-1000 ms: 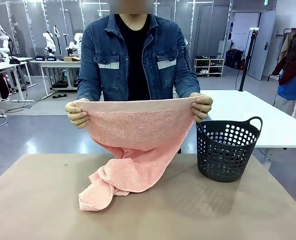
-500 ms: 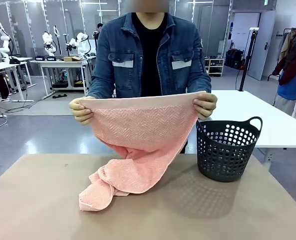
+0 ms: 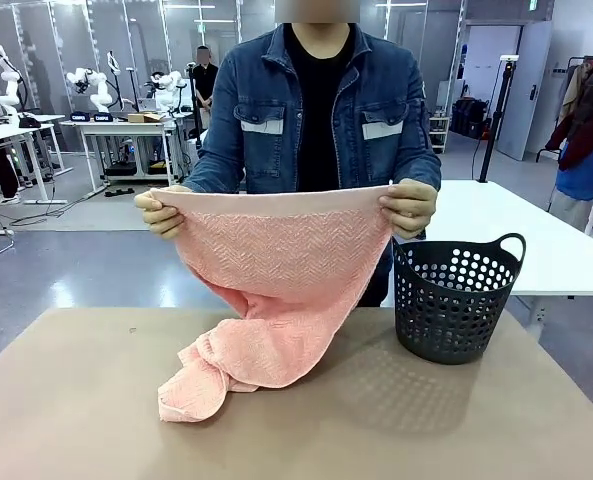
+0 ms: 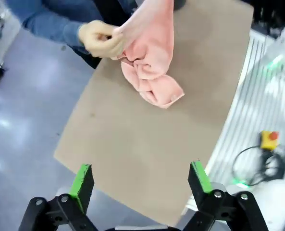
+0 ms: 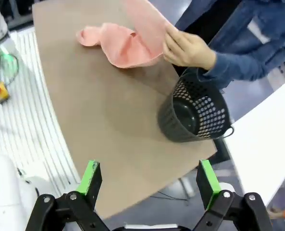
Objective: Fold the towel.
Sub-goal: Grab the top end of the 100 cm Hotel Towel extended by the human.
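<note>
The person at the far side holds the salmon-pink towel (image 3: 276, 270) stretched by its two top corners, one in each hand. Its lower end lies bunched on the brown table (image 3: 376, 430). The same towel (image 4: 152, 62) appears far ahead in the left wrist view and, as a crumpled heap (image 5: 128, 43), in the right wrist view. My left gripper (image 4: 141, 182) is open high above the table's near edge, far from the towel. My right gripper (image 5: 150, 183) is open too, hovering above the table edge with nothing between its fingers.
A dark grey perforated basket (image 3: 454, 296) stands on the table's right side, beside the person's hand; its inside (image 5: 192, 115) looks empty. A white table (image 3: 536, 240) lies behind it. A yellow box with a red button (image 4: 269, 140) sits off the table.
The person has shifted to the picture's right and lifted the towel's top edge a little higher. The bunched end on the table has stayed put.
</note>
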Controlling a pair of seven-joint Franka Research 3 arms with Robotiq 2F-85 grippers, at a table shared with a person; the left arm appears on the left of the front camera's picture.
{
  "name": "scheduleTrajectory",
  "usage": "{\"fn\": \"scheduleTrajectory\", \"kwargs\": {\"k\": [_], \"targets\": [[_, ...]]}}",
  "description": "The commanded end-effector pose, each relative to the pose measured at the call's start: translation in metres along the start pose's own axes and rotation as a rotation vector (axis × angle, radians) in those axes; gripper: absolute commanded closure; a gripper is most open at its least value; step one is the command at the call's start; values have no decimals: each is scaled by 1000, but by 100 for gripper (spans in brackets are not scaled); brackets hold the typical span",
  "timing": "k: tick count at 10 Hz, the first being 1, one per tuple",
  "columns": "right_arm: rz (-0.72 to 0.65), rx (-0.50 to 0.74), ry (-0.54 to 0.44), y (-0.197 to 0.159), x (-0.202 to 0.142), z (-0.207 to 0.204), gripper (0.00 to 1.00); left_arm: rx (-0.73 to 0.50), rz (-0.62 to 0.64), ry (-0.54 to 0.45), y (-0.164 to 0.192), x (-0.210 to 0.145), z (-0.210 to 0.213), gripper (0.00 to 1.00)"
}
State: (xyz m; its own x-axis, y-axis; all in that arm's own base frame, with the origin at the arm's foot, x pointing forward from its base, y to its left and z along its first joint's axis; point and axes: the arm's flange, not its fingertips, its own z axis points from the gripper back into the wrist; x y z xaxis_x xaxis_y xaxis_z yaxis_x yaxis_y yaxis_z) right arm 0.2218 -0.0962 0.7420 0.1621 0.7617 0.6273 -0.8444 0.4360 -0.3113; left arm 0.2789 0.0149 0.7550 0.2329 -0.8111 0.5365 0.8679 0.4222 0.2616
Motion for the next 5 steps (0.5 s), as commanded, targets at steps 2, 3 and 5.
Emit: {"fn": "scheduleTrajectory", "kwargs": {"k": [2, 3, 5], "targets": [[108, -23, 50, 24, 25, -33, 0, 74, -69, -34, -22, 12, -38, 0], [123, -4, 52, 27, 30, -38, 0, 65, -63, -31, -23, 15, -41, 0], [118, -4, 42, 25, 33, -41, 0, 20, -18, -66, -20, 16, -41, 0]]}}
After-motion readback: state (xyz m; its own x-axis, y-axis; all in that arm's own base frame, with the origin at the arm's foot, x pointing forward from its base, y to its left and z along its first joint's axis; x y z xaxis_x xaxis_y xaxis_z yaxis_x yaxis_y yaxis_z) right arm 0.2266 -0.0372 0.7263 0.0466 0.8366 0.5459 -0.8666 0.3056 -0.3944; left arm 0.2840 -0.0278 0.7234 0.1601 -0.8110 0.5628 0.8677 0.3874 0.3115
